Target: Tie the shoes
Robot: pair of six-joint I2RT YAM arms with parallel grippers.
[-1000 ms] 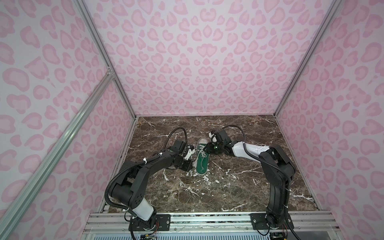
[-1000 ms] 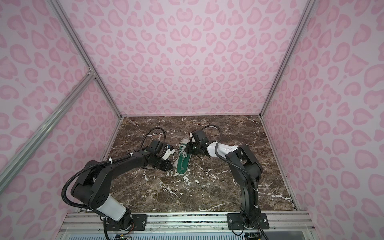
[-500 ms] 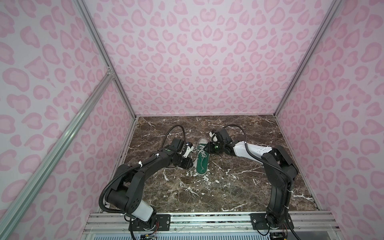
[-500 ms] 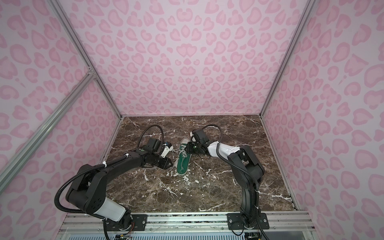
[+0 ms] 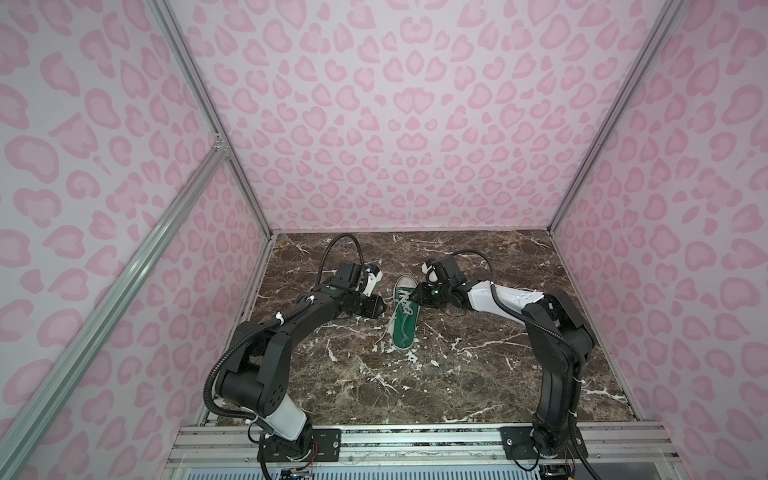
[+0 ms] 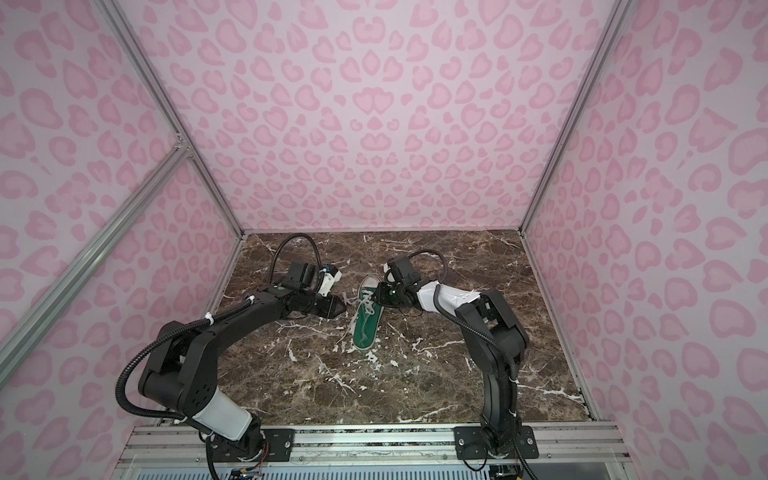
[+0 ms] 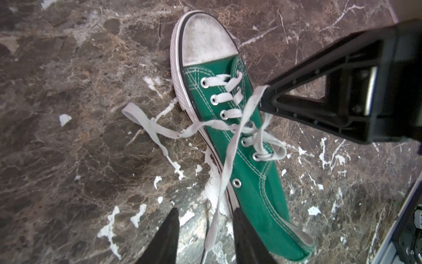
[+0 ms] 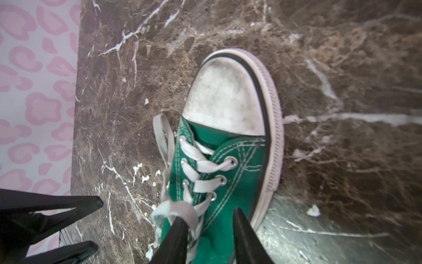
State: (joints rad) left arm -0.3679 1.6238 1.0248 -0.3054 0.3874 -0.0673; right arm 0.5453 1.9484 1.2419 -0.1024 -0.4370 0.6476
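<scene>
The green shoe (image 5: 405,322) (image 6: 365,328) lies mid-table, white toe cap toward the back wall. In the left wrist view one white lace (image 7: 226,169) runs from the shoe (image 7: 251,182) between the parted fingers of my left gripper (image 7: 205,210), untouched by either. A second lace end (image 7: 146,121) lies on the table. My right gripper (image 8: 207,214) stands open over the shoe's eyelets (image 8: 239,160), with a lace loop (image 8: 180,209) draped over one fingertip (image 8: 179,225). In both top views the left gripper (image 5: 374,309) (image 6: 341,307) sits left of the shoe and the right gripper (image 5: 414,296) (image 6: 376,297) above its laces.
The brown marble table (image 5: 415,386) is boxed in by pink patterned walls (image 5: 395,124) on three sides. Aluminium frame posts (image 5: 582,166) stand at the back corners. A metal rail (image 5: 415,440) with both arm bases runs along the front edge.
My left gripper has opened, released the lace and risen, moving toward the back wall. The right gripper has stayed over the laces.
</scene>
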